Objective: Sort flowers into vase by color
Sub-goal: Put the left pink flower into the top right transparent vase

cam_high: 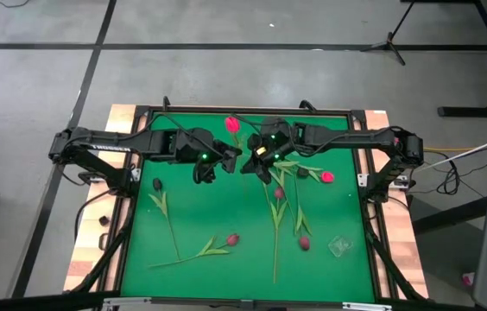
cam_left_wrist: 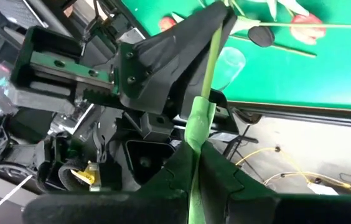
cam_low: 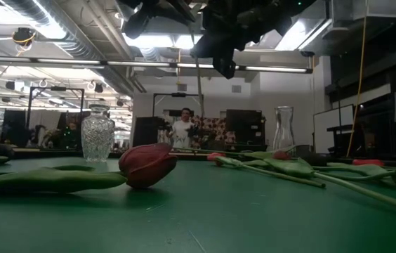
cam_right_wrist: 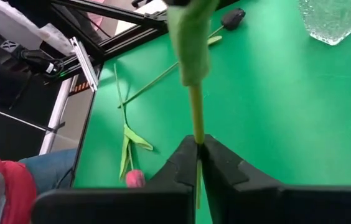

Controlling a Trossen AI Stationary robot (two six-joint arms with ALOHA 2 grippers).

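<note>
On the green table (cam_high: pixel 183 216), the near edge holds a glass vase (cam_high: pixel 339 246) at about 5 o'clock, lying close to a dark maroon tulip (cam_high: pixel 304 244). At 7 o'clock lies a second maroon tulip (cam_high: pixel 231 239), its stem running out toward the left. A black tulip (cam_high: pixel 157 184) rests at 9 o'clock. Right of centre, a loose heap of stems (cam_high: pixel 282 186) spreads, with a pink tulip (cam_high: pixel 326 177) at 3 o'clock.

Above the middle of the table the two arms meet. The right gripper (cam_right_wrist: pixel 199 144) has its fingers pressed together on a green stem (cam_right_wrist: pixel 196 112). The left gripper (cam_left_wrist: pixel 195 149) also pinches this stem, where a leaf wraps it. The held flower's red head (cam_high: pixel 232 124) shows at 12 o'clock, just behind the grippers.

Across the table in the low view stand a cut-glass vase (cam_low: pixel 97 133) and a plain vase (cam_low: pixel 284 128), with a person (cam_low: pixel 182 129) beyond.
</note>
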